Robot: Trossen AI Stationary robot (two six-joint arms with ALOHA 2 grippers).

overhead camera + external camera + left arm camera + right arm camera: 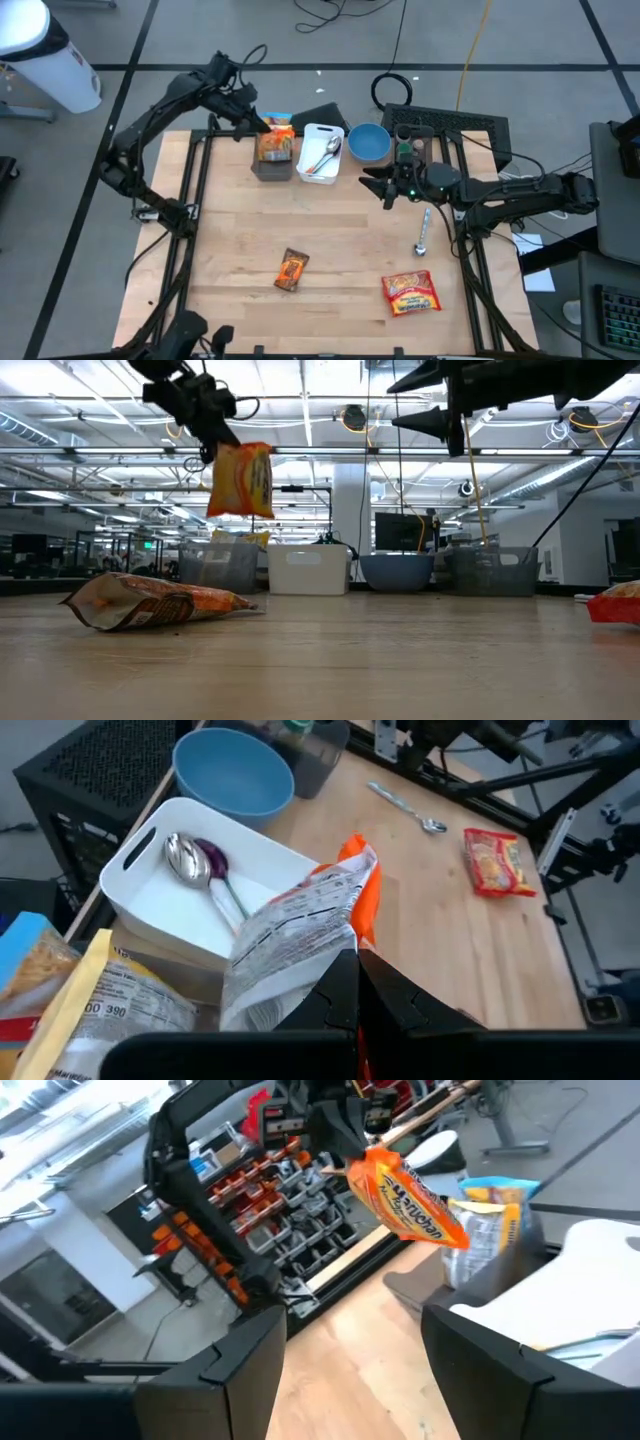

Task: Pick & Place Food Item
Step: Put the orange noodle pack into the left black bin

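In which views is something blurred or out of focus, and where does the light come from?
Low view: ceiling strip lights glow behind the hanging orange snack bag, so the scene is backlit; the near snack packet looks soft. Right wrist view: its own claw is dark and blurred. High view: even light, faint shadows on the table.

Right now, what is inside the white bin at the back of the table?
The white bin holds a metal spoon and a purple spoon. The snack bag in the left gripper covers one corner, so that part stays unseen.
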